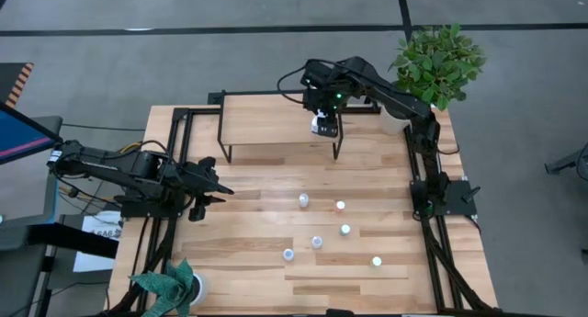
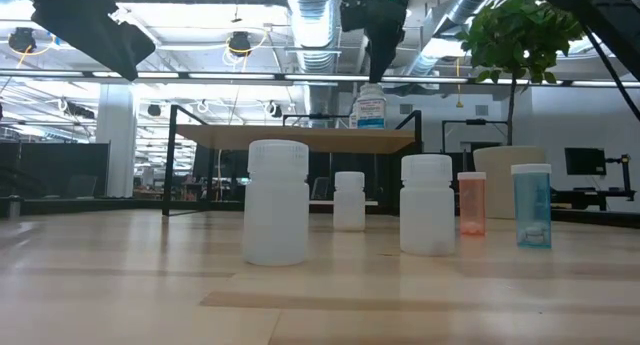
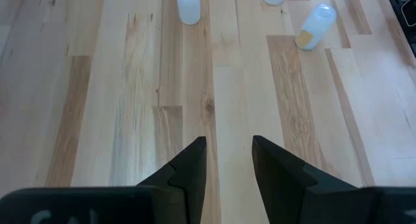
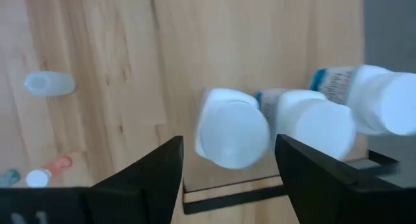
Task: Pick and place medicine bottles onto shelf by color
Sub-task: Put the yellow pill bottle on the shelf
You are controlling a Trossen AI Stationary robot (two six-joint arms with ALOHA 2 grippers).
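Observation:
Three white medicine bottles with bluish labels stand on the right end of the light-wood shelf (image 1: 266, 124). My right gripper (image 4: 227, 149) hangs open above them. Its fingers stand on either side of one bottle's white cap (image 4: 232, 136) without touching it, and the other two bottles (image 4: 315, 123) (image 4: 383, 97) are beside it. In the low view this bottle (image 2: 369, 107) stands upright on the shelf board under the gripper. Several small bottles (image 1: 317, 242) stand on the table. My left gripper (image 1: 216, 186) is only slightly open and empty at the table's left.
On the table the low view shows white bottles (image 2: 277, 200) (image 2: 427, 203), an orange one (image 2: 471, 202) and a blue one (image 2: 531, 205). A white pot with a green plant (image 1: 439, 60) stands at the far right. Another plant (image 1: 175, 285) stands at the near left.

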